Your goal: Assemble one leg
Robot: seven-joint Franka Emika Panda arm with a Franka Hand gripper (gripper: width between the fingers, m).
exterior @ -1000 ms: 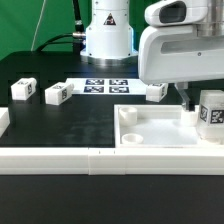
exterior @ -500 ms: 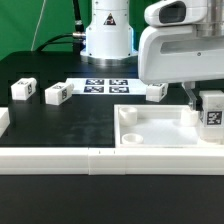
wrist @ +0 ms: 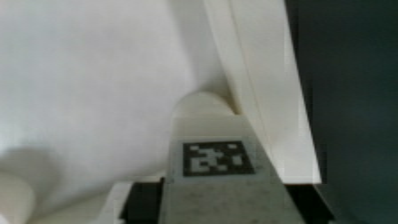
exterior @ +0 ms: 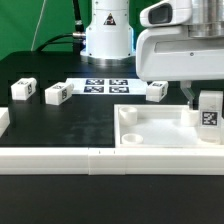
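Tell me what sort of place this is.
Probably a robotics lab bench: a green backdrop, a marker board on the black table, and tagged white legs before the arm's base.

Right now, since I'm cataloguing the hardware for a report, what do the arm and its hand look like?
The arm is glossy white with rounded shells and dark joint seams; a black cable trails beside its base. The hand has a boxy white body and slim dark fingers.

Exterior view: tray part (exterior: 160, 140) front-right on surface (exterior: 60, 125). Gripped leg (exterior: 210, 112) in claw (exterior: 203, 98) at tray's right end. Leftmost leg (exterior: 23, 90) and second leg (exterior: 57, 94) sit far left, third leg (exterior: 155, 92) just behind tray, marker board (exterior: 105, 86) between.
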